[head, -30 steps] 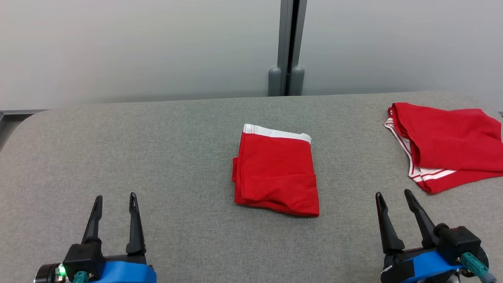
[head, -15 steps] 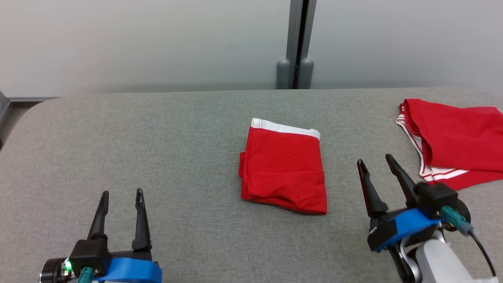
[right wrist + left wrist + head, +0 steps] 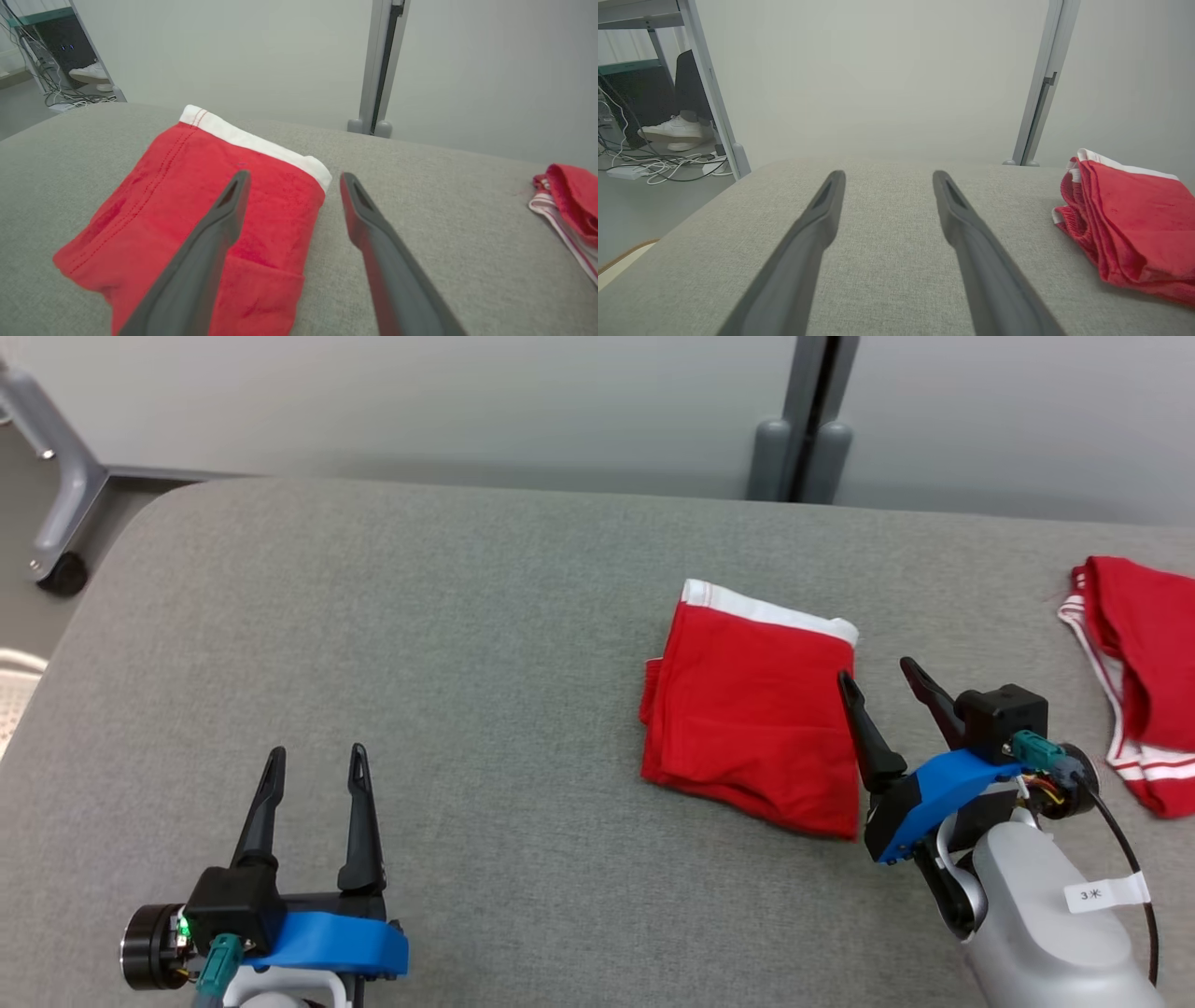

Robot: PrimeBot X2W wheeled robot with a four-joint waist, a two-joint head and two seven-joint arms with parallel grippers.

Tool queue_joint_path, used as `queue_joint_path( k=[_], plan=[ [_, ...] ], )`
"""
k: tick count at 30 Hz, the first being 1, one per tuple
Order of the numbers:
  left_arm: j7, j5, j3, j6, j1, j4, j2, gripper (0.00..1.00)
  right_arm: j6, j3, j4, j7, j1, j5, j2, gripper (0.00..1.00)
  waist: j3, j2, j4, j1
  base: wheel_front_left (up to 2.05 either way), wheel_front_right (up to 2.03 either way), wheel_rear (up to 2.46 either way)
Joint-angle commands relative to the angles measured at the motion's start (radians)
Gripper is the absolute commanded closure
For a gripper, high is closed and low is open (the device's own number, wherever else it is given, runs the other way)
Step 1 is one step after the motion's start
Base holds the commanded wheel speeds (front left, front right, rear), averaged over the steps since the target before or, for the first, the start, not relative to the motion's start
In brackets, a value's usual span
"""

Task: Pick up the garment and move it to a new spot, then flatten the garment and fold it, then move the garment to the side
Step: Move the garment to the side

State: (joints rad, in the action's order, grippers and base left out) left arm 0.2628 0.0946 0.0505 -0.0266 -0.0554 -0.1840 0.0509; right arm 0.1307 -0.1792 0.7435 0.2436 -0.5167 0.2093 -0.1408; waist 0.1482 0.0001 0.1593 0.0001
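Two grippers: the left gripper [image 3: 317, 751] and the right gripper [image 3: 876, 670], both spread as wide as they go, nothing held in either.
Left gripper: low over bare grey table [image 3: 467, 616], fingers pointing away from the robot, well apart from any cloth.
Folded garment: the folded garment [image 3: 747, 700] lies flat right of the table's middle, a neat red oblong with its white waistband [image 3: 770, 611] at the far end.
Long axis: from waistband to near hem, running away from the robot and leaning slightly – at a clear angle to the right gripper's fingers.
Right gripper: at the garment's right edge. From its wrist camera, one finger is over the red cloth and the other over bare table, so the edge runs up between them. Whether a fingertip touches the cloth, I cannot tell.
Nearer arm: the right, by a long way – the garment lies just to its left.
Second red garment: the second red garment [image 3: 1139, 681] sits loose at the far right edge, apart from the folded one.
Step in hand: folding looks done; I'd judge it is lining up to shift the garment aside.
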Motion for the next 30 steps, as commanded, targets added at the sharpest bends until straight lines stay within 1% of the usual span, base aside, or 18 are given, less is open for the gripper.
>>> queue_joint_path(
  k=[1,8,16,17,18,19,25,30],
  plan=[
    [0.002,0.0,0.002,0.001,-0.018,0.0,-0.001,0.0,0.0,-0.001,0.019,0.004,-0.018,0.002,-0.009,0.0,0.025,-0.0001,0.025,-0.0001,0.0,0.0,0.0],
    [0.002,0.011,0.01,0.004,-0.039,-0.003,-0.001,0.0,0.0,-0.005,0.187,0.014,-0.08,0.023,-0.012,0.0,0.067,-0.0001,0.065,-0.0001,0.0,0.0,0.0],
    [0.002,0.024,0.024,0.01,-0.057,-0.007,-0.001,0.0,0.0,-0.021,0.316,0.019,-0.122,0.05,-0.008,0.0,0.093,-0.0001,0.08,-0.0001,0.0,0.0,0.0],
    [0.002,0.025,0.025,0.01,-0.059,-0.008,-0.001,0.0,0.0,-0.026,0.33,0.017,-0.125,0.056,-0.003,0.32,0.094,-0.0001,0.081,-0.0001,0.0,0.0,0.0],
    [0.002,0.026,0.025,0.01,-0.061,-0.009,-0.001,0.0,0.0,-0.031,0.34,0.017,-0.128,0.065,0.001,0.58,0.096,-0.0001,0.08,-0.0001,0.0,0.0,0.0],
    [0.002,0.028,0.026,0.012,-0.064,-0.01,-0.001,0.0,0.0,-0.039,0.349,0.016,-0.13,0.072,0.003,1.0,0.096,-0.0001,0.079,-0.0001,0.0,0.0,0.0],
    [0.002,0.029,0.024,0.013,-0.064,-0.018,-0.001,0.0,-0.001,-0.075,0.371,0.018,-0.135,0.116,-0.002,1.0,0.09,-0.0001,0.059,-0.0001,0.0,0.0,0.0],
    [0.002,0.025,0.018,0.008,-0.058,-0.02,-0.001,0.0,0.0,-0.101,0.301,0.02,-0.1,0.137,-0.015,1.0,0.074,-0.0001,0.019,-0.0001,0.0,0.0,0.0]
  ],
)
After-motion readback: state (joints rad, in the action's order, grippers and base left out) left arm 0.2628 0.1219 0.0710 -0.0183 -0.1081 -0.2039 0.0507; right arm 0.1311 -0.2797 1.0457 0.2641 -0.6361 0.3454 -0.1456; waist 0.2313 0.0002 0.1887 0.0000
